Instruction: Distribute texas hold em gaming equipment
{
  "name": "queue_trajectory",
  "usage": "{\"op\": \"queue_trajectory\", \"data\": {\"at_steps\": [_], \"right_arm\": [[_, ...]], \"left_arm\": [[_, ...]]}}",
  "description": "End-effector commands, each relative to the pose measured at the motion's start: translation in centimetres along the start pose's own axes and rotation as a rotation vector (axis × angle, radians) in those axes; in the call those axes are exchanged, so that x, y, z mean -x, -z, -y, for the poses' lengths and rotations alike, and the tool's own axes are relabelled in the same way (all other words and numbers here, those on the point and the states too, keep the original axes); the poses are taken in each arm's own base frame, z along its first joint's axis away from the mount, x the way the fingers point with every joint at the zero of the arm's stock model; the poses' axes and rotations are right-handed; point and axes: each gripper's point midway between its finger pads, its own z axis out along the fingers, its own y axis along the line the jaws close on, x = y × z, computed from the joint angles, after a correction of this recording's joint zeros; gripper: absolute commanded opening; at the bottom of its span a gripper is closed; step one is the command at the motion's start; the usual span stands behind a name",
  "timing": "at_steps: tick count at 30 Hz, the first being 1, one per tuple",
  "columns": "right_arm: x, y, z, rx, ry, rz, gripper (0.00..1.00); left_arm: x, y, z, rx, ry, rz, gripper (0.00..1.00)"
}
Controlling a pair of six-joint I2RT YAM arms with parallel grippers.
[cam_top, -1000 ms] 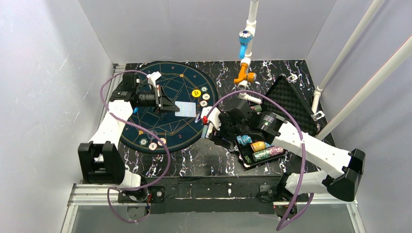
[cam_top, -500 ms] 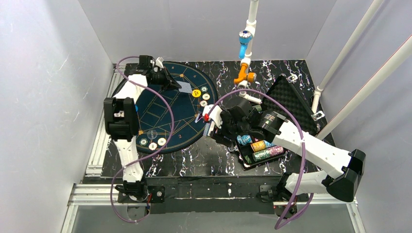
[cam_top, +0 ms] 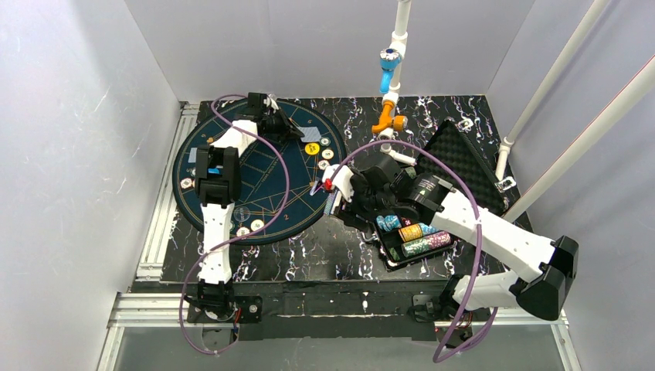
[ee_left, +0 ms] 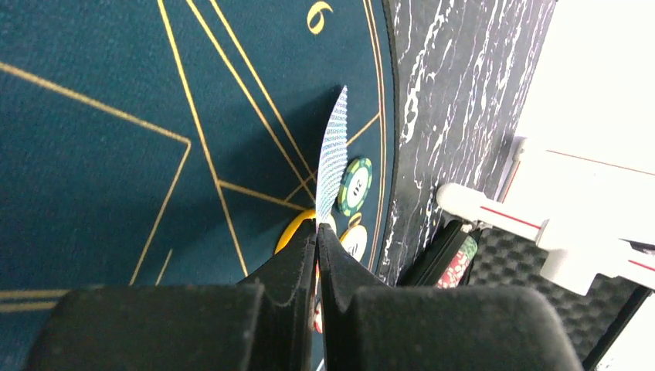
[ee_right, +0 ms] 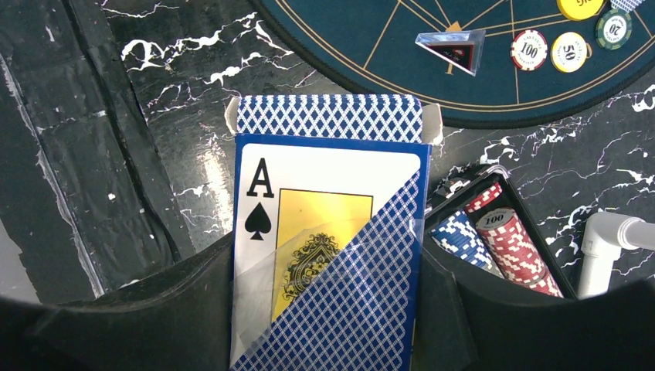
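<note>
Left gripper [ee_left: 317,229] swung to mat's [ee_left: 93,154] far edge, pinching card [ee_left: 333,158]; likely dealing there; right gripper [ee_right: 324,297] clasps deck box [ee_right: 328,224].

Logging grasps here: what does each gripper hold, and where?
Left gripper pinches a playing card by its near edge; right gripper clamps the card box by its sides.

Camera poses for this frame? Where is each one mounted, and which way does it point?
Top external: above and behind the bases, looking down on the table; both arms, left gripper and right gripper show.
Left wrist: looks along its shut fingers and the pinched card across the mat.
Right wrist: looks down past the card box held between its fingers.
Shared: both wrist views catch the green-edged chip and the chip case.
</note>
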Motion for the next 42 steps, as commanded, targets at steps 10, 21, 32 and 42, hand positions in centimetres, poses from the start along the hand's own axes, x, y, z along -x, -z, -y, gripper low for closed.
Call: {"op": "queue_trajectory", "data": {"at_steps": [10,21,32,42], "right_arm": [[1.9,-0.1,1.4,-0.03,-0.005,0.056,0.01],[2.3,-0.1,1.5,-0.034,-0.007,0.086,0.01],[3.1,0.4,0.6,0.001,0.011,0.163,0.01],[5.5,-0.7,-1.2,0.116,-0.008,0.227,0.01]], "left_arm": [[3.8,-3.1,-1.1,0.046,0.01,0.154,0.0],[5.5,4.1,3.3,0.046,-0.114,0.197,0.7],[-10.2,22.3,9.6,-0.305,-0.293,-0.194,0.98],[-26.7,27.9,13.5,-0.456,-0.349,-0.398,0.95]]}}
